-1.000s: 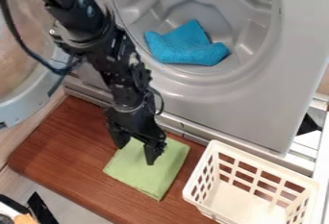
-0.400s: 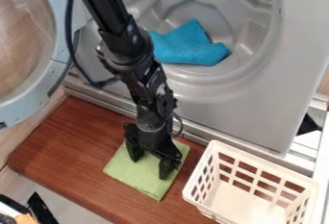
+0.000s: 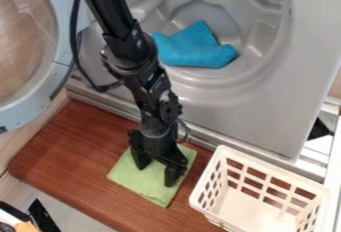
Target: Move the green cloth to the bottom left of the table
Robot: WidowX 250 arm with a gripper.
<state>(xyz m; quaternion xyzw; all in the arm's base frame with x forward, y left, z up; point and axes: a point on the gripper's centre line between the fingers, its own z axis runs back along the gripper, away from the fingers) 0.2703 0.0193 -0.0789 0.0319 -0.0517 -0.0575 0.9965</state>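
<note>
Drum (image 3: 223, 19) (grey) holds 1 blue cloth (image 3: 198, 53); basket (image 3: 266, 165) stands near green cloth (image 3: 145, 185).

A blue cloth (image 3: 190, 56) lies in the gray machine (image 3: 246, 114) (door (image 3: 63, 42) open) — a white basket (image 3: 248, 207) stands outside.

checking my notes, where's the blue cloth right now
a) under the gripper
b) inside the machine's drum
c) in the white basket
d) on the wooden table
b: the blue cloth lies inside the grey drum, above the wooden table in the view
</note>
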